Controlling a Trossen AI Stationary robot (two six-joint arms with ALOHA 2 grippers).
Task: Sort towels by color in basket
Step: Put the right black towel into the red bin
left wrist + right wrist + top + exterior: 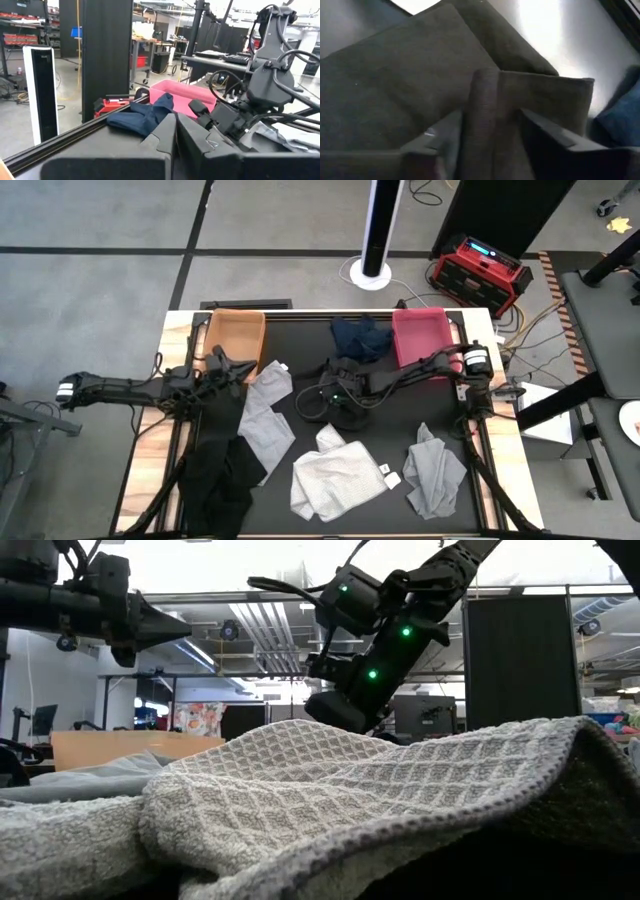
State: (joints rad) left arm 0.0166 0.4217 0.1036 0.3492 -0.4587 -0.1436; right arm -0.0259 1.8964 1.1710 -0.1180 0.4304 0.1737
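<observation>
My right gripper (336,394) reaches to the table's middle, slanting down, and is open over a dark towel (352,418) that lies on the black mat. A navy towel (362,338) lies at the far edge between an orange basket (236,330) and a pink basket (420,332). Light grey towels (266,416) (435,470), a white towel (335,478) and a black towel (225,475) lie spread on the near half. My left gripper (244,367) hovers shut by the orange basket, holding nothing. My right gripper has a raised fold of the dark towel (483,107) between its two open fingers (545,132). The fingers come slanting down from the table's right side and stand on either side of the fold's ridge. The rest of the towel lies on the mat.
The white waffle-weave towel (330,790) fills the low view's foreground. A red case (480,272) and a white tower (378,230) stand on the floor beyond the far edge. Bare mat shows between the baskets and the towels.
</observation>
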